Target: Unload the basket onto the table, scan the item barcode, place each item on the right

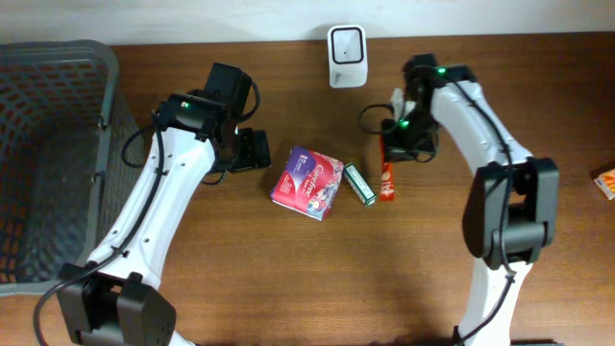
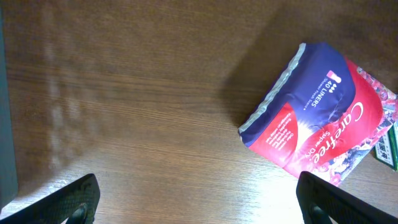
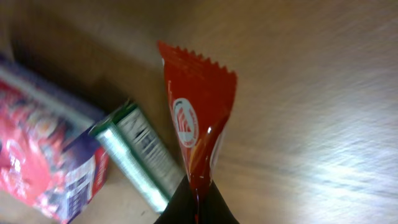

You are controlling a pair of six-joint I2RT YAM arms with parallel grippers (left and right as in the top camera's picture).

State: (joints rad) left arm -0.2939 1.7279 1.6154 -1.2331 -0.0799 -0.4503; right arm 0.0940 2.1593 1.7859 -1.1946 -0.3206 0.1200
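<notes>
Candy bar (image 3: 199, 112) in a red wrapper is pinched around its middle between the right gripper (image 3: 196, 200), whose two dark fingers (image 3: 177, 214) are pressed together on the foil. The bar's long axis runs straight out from the fingertips, with one saw-toothed end pointing directly away from the hand and the white oval logo facing the wrist camera. From overhead the bar (image 1: 386, 181) lies lengthwise below the right gripper (image 1: 392, 144), pointing toward the near edge of the table (image 1: 240, 259). Whether its far end rests on the wood or hangs just clear of it is hard to judge.

Just beside the bar, on the side toward the other arm, lies a slim green gum pack (image 3: 140, 155), roughly parallel to it. Beyond that sits the purple and red Carefree liner pack (image 3: 50, 155). The white barcode scanner (image 1: 346, 43) stands behind the right hand and off to its inner side, well apart from the bar.

The left gripper (image 2: 199, 202) hangs over bare wood with its fingers (image 2: 78, 199) spread wide and holding nothing. The Carefree liner pack (image 2: 323, 118) lies ahead of it, toward one fingertip, without touching. A dark mesh basket (image 1: 106, 96) sits on the outer side of the left arm, and a small orange box (image 1: 606, 183) lies far to the outer side of the right arm.
</notes>
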